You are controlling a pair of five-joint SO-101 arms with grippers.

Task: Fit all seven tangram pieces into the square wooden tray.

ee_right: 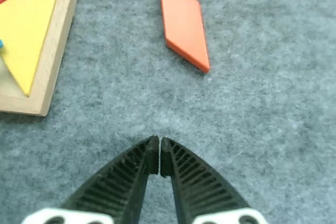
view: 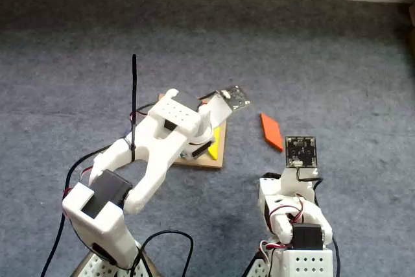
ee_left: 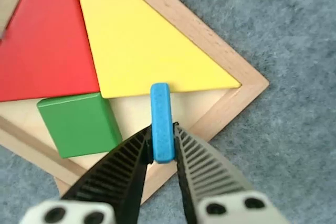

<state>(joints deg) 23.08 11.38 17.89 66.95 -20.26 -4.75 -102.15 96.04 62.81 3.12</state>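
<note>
A grey carpet (view: 324,50) covers the whole surface, running up to a pale strip along the top of the frame. A shallow wooden tray (view: 221,154) lies flat on it just left of centre. An orange piece (view: 272,131), thin and slant-sided, lies flat on the carpet right of centre, near the tray but apart from it. The left arm's base (view: 104,265) and the right arm's base (view: 305,264) stand at the lower edge.

tray (ee_left: 254,85): pale wood, grained
upper-left triangle (ee_left: 42,40): red
centre triangle (ee_left: 142,30): yellow
block (ee_left: 79,124): green
upright piece (ee_left: 161,121): blue
parallelogram (ee_right: 184,22): orange
counter (ee_right: 262,103): mottled blue-grey
</note>
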